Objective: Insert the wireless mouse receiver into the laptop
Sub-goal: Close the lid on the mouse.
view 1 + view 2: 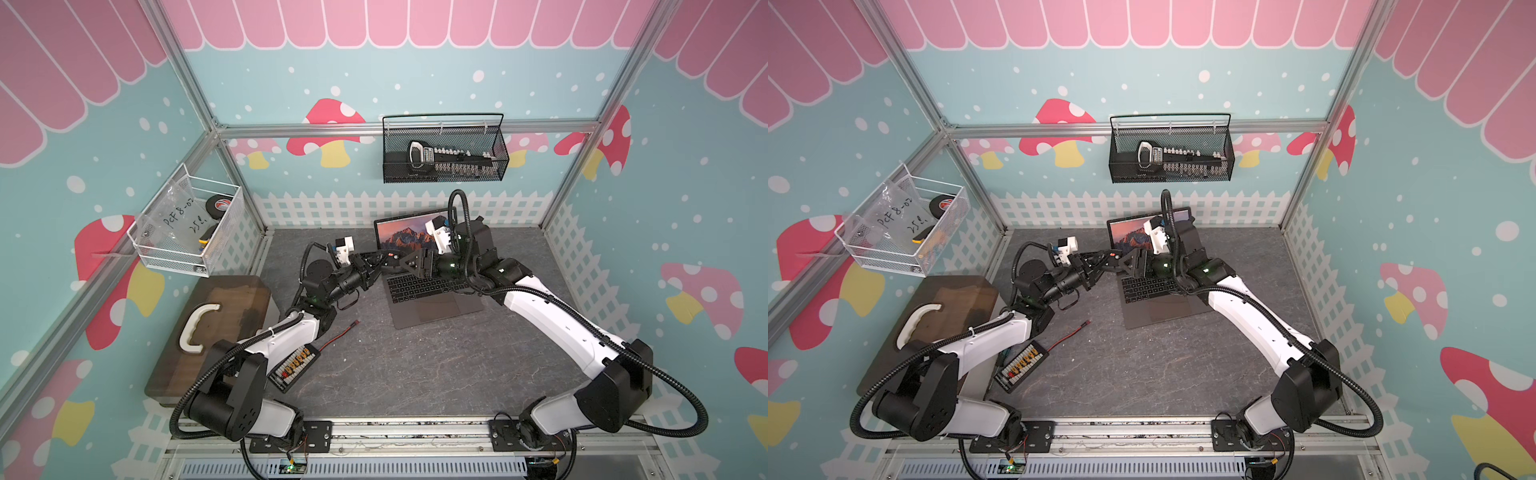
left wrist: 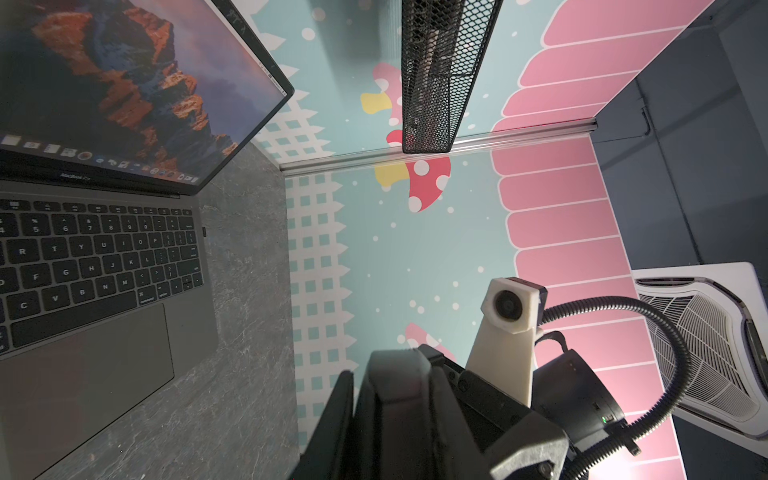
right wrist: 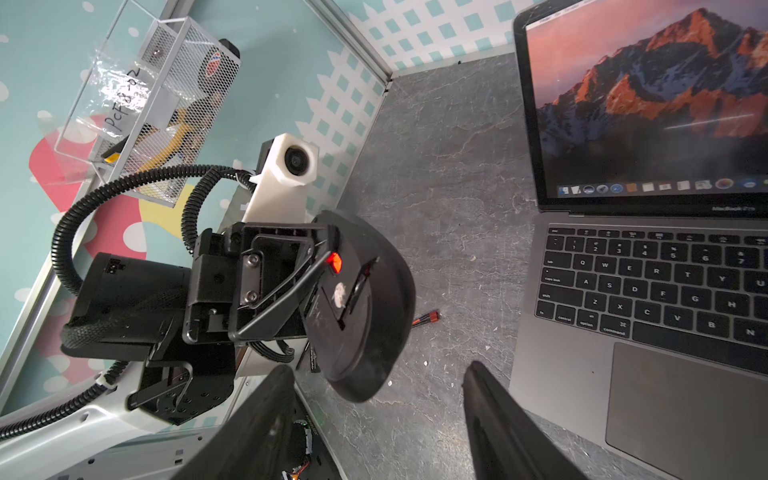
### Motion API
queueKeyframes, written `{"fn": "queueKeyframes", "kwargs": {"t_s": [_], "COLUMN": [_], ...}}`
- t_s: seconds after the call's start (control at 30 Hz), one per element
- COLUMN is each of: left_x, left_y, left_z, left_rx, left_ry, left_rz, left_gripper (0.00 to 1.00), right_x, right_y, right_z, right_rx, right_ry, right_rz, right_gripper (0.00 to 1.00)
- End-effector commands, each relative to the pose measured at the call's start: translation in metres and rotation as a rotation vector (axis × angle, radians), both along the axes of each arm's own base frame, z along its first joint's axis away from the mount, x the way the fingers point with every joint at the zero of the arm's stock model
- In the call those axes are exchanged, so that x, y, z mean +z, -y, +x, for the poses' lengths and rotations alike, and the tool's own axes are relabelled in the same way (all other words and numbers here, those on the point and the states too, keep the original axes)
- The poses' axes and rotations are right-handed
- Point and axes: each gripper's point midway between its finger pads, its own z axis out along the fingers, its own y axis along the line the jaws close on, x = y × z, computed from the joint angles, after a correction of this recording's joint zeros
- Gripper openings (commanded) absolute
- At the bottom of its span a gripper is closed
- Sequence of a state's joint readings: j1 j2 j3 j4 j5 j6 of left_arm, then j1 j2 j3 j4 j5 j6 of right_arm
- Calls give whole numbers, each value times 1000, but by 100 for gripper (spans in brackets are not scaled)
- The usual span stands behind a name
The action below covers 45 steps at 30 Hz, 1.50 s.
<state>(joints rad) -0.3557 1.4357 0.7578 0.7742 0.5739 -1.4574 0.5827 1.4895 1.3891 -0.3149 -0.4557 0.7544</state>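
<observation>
Jaws of the left gripper [image 3: 320,282] are pressing on a black mouse [image 3: 374,291], gripping it by its edges and holding it up off the grey table [image 1: 415,374]. The mouse's flat underside is facing the right wrist camera. A small red light [image 3: 335,262] is glowing on that underside, and a narrow dark slot [image 3: 353,297] is showing just beside it. The wireless mouse receiver is not showing clearly in any view, and whether it is sitting in that slot cannot be told. The right gripper [image 3: 378,370] is hanging just in front of the mouse, with its jaws standing wide apart and gripping nothing. The laptop [image 1: 432,307] is sitting open on the table toward the back wall, its screen lit with an orange mountain. In both top views the right arm is reaching across the keyboard, and the two grippers are meeting nose to nose near the laptop's left rear corner. A red-tipped plug [image 1: 354,323] on a thin wire is lying on the table between the left arm and the laptop. A brown wooden case [image 1: 232,299] with a white handle is resting at the table's left edge, well apart from the laptop.
</observation>
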Motion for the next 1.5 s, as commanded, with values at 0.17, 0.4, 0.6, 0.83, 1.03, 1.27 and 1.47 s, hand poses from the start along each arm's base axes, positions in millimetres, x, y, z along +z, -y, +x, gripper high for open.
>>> {"fn": "queueKeyframes", "kwargs": {"t_s": [0.17,0.4,0.6,0.83,1.03,1.27,1.47], "left_x": [4,8,10,11,1,0,0], "left_y": [4,5,8,11,12,13,12], "left_z": [-3,-4,-6,-7,-4,-3,-2], "left_rx": [-22,-27,-34,-40,-35,-39,-38], "left_ry": [30,42,44,48,30,27,29], "left_rz": [7,0,-3,-5,16,10,11], "left_gripper": [0,0,0,0,0,0,0], "right_x": [3,-12,-17,-17,16,21,7], "right_y": [-9,-11,-24,-28,-29,8,29], "right_z": [5,12,11,15,5,6,1], "right_rx": [21,11,50,49,100,-25,-95], "right_ry": [7,-18,-25,-15,64,111,100], "right_rz": [-15,-58,-62,-66,-9,-89,-141], "right_gripper": [61,57,56,57,70,81,77]}}
